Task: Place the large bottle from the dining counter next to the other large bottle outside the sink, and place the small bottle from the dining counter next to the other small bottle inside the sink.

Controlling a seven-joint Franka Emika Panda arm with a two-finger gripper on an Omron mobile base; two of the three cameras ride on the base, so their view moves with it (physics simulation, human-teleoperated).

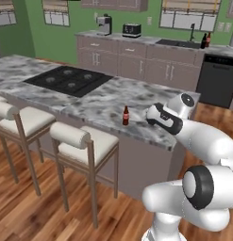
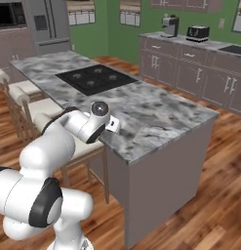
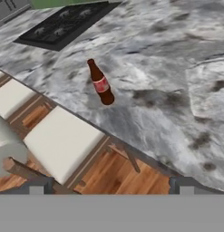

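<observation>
We take the brown bottle (image 1: 126, 116) first: it stands upright near the stool-side edge of the marble dining counter (image 1: 113, 101), red label facing out, well apart from the black cooktop (image 1: 68, 80). In the hand view the same bottle (image 3: 100, 82) appears tilted, which we attribute to the roll of the camera and not to the bottle itself. Whether it is the large or the small bottle of the task we cannot tell, since no second bottle on this counter offers a comparison.

The gripper (image 3: 109, 186) hovers apart from the bottle, out over the counter's edge and the cushioned stools (image 1: 85, 143), its jaws spread wide with nothing between them. We judge this to be an approach pose: the fingertips (image 3: 38, 185) frame the bottle from a distance so that the jaws can close around its body once the hand advances.

On the far wall counter, two dark bottles (image 1: 205, 41) stand just beside the sink (image 1: 177, 44) and its faucet. We read these as reference bottles marking a destination. A coffee machine (image 1: 104, 24) and a toaster (image 1: 131, 30) sit farther left along that counter.
</observation>
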